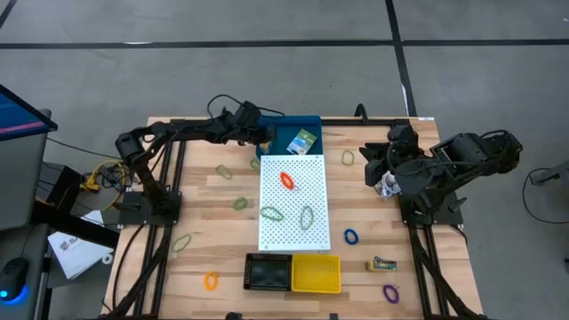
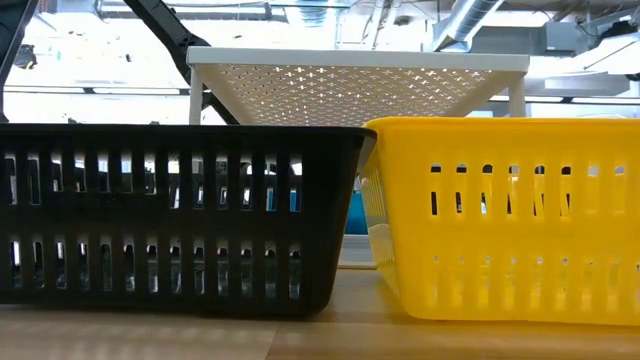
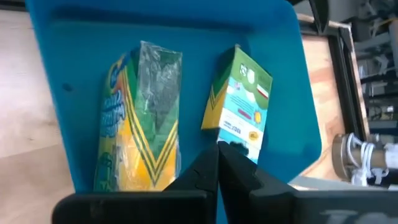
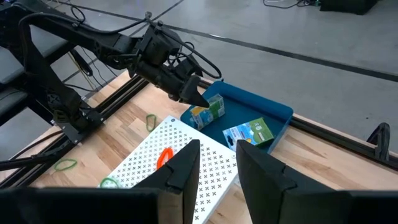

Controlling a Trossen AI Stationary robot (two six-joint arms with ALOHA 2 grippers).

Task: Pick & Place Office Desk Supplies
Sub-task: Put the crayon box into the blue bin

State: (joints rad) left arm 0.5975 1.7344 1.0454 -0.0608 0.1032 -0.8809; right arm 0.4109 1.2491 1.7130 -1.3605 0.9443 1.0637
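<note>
At the table's far middle stands a blue tray (image 1: 286,124) (image 3: 298,74). In it lie a yellow-green packet in clear wrap (image 3: 143,118) (image 4: 207,113) and a blue-green printed packet (image 3: 241,102) (image 4: 249,134) (image 1: 305,140). My left gripper (image 3: 217,149) (image 4: 198,99) (image 1: 265,138) is shut, its tips low over the tray between the two packets. Rubber-band loops lie on the white board: one red (image 1: 287,180) and two green (image 1: 271,213). My right gripper (image 4: 217,165) (image 1: 372,164) waits open at the right, raised, with nothing between its fingers. My left gripper reaches slanting down from the table's left, its shut tips right beside the blue-green packet's near edge (image 3: 235,144) and the yellow-green packet's top (image 4: 205,106). I cannot tell whether the tips touch either packet. Both packets rest in the tray.
The white perforated board (image 1: 295,203) stands mid-table. At the near edge are a black basket (image 1: 268,271) (image 2: 180,215) and a yellow basket (image 1: 316,274) (image 2: 500,215). Loose loops lie around: green (image 1: 223,172), orange (image 1: 211,281), blue (image 1: 351,236), purple (image 1: 390,292). Another packet (image 1: 383,264) lies near right.
</note>
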